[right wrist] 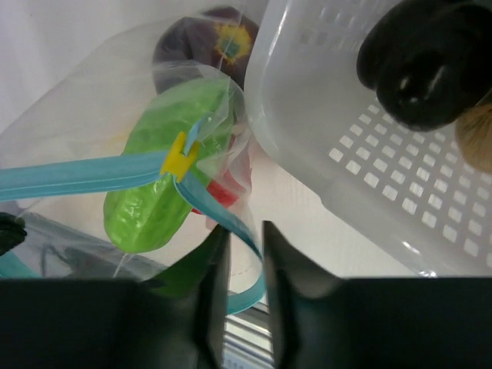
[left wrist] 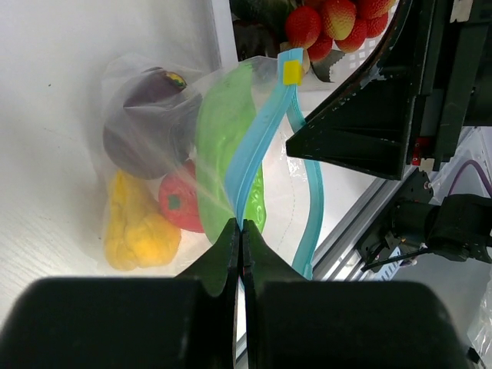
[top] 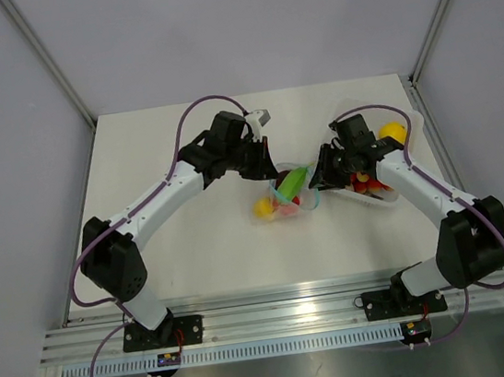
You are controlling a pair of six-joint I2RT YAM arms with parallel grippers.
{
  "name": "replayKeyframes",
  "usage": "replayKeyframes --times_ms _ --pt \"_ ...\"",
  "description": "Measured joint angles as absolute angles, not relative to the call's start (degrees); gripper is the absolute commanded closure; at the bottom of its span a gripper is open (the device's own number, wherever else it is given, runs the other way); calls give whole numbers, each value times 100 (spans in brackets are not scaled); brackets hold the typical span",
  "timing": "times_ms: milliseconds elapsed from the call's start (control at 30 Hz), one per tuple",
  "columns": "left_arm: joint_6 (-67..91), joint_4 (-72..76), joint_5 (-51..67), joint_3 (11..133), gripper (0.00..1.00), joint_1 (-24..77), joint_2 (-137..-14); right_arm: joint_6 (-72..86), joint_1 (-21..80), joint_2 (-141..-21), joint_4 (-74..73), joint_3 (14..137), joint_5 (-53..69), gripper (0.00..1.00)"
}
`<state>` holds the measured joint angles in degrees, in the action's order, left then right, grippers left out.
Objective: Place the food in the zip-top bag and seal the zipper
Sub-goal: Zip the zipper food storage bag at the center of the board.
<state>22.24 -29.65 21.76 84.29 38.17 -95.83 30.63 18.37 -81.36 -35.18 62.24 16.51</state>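
Note:
The zip-top bag (top: 284, 205) lies mid-table, holding a green piece (left wrist: 221, 138), a dark maroon piece (left wrist: 142, 127), a yellow piece (left wrist: 138, 234) and a red piece (left wrist: 178, 204). My left gripper (top: 266, 170) is shut on the blue-teal zipper (left wrist: 257, 146); in its own view (left wrist: 242, 225) the jaws pinch the strip. A yellow slider (left wrist: 292, 73) sits at the strip's far end, and also shows in the right wrist view (right wrist: 181, 160). My right gripper (right wrist: 246, 231) is narrowly open, with a loose loop of the zipper (right wrist: 231, 215) passing between its fingers, just past the slider.
A rigid clear perforated tub (top: 391, 200) stands right of the bag under the right arm, holding red strawberries (left wrist: 330, 19) and a yellow fruit (top: 393, 131). Its wall (right wrist: 361, 146) is close beside the right fingers. An aluminium rail (top: 279, 320) lines the near edge.

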Motion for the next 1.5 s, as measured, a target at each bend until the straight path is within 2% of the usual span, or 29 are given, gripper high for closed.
replayKeyframes --times_ms 67,100,167,200,233,267,367,467,733,1000,1133,1500 --pt "2189 -3030 2178 8440 100 3817 -9583 3024 1837 -8141 -3511 6176 1678 89" --pt "2158 -3050 2176 8449 100 3817 -9583 3030 1837 -8141 -3507 6169 1686 100" --pt "2080 -3129 2165 8495 98 3817 -9583 3048 1837 -8125 -3476 6169 1706 100" --pt "2032 -3177 2128 8534 90 3817 -9583 3068 1837 -8097 -3463 6169 1708 100" --pt "1957 -3245 2073 8584 70 3817 -9583 3100 1837 -8066 -3457 6169 1708 100" --pt "1863 -3330 2016 8650 58 3817 -9583 3157 1837 -8020 -3444 6169 1717 100" --pt "1658 -3658 1737 9002 39 3817 -9583 3483 1837 -7865 -3201 6084 1916 100" --pt "1470 -3824 1562 9299 29 3820 -9570 3903 1837 -7741 -2864 5889 2161 100" --pt "976 -4213 869 9325 28 4375 -8943 4552 1837 -7684 -2418 5752 2539 100" --pt "845 -4029 845 8997 29 5127 -8833 4895 1837 -7690 -2112 5752 2840 100" --pt "895 -3883 843 8833 39 5127 -9091 4971 1837 -7690 -2062 5752 2921 100" --pt "947 -3489 766 8643 50 5124 -9445 5048 1837 -7658 -1911 5592 3118 100"
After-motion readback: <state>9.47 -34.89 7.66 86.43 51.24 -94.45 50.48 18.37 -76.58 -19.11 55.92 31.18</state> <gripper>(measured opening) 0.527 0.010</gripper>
